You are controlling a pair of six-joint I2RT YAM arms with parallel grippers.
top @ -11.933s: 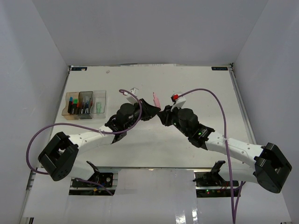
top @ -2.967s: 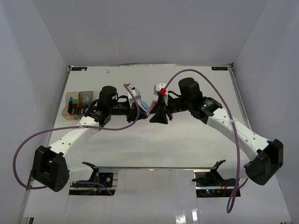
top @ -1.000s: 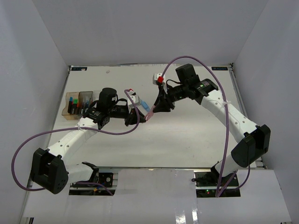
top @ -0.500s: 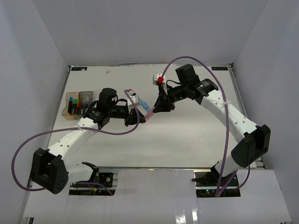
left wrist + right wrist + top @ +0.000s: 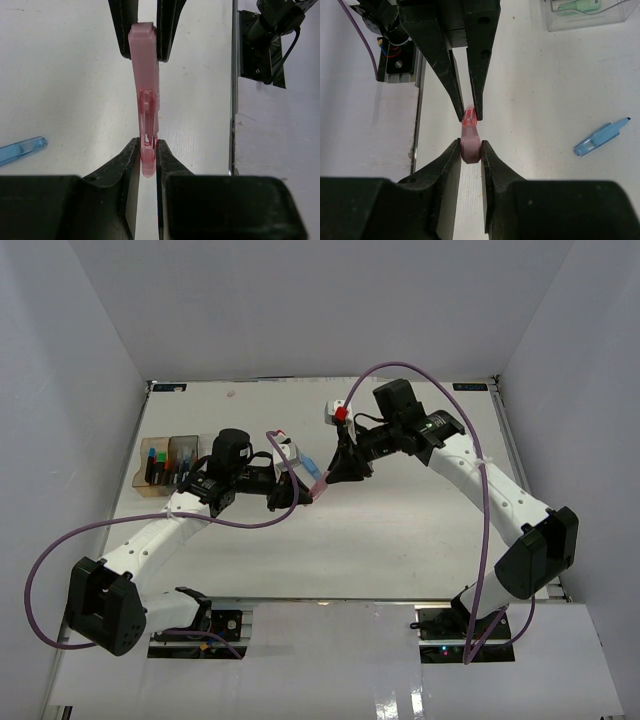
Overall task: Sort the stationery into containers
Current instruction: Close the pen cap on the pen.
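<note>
White tabletop (image 5: pixel 400 540) between grey walls: one pink translucent tapered plastic piece (image 5: pixel 145 95) is held over its middle, pinched at one end by the left gripper (image 5: pixel 147 150) and at the other by the right gripper (image 5: pixel 470 150). One blue translucent tapered piece (image 5: pixel 600 138) lies nearby. Three joined transparent plastic boxes (image 5: pixel 143 480) stand far left.

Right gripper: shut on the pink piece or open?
Shut: right gripper pinches the pink piece; left gripper clamps its other end.
</note>
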